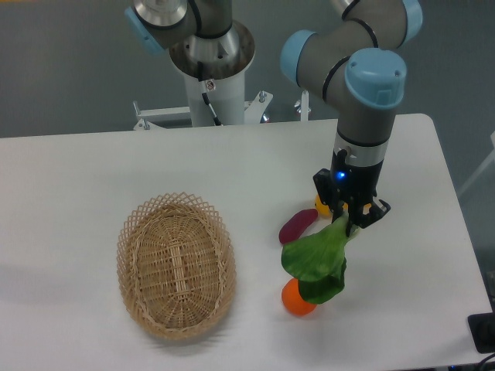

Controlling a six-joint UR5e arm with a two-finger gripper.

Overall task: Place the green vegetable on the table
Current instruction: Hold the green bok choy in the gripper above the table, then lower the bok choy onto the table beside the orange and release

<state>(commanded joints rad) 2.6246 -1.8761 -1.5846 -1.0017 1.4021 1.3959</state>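
The green vegetable [317, 261] hangs from my gripper [347, 222], held by its pale stalk end with the dark leaves drooping down. It is lifted above the white table [93, 178] at the right of centre. Its lower leaves overlap the round orange fruit [295, 300] in the picture; I cannot tell if they touch. The gripper points down at a slight tilt and is shut on the stalk end.
A purple eggplant-like piece [296, 226] lies just left of the gripper, with a small yellow piece [321, 206] behind it. An oval wicker basket [176, 265] stands at the left of centre. The arm's base [209, 69] stands at the table's far edge.
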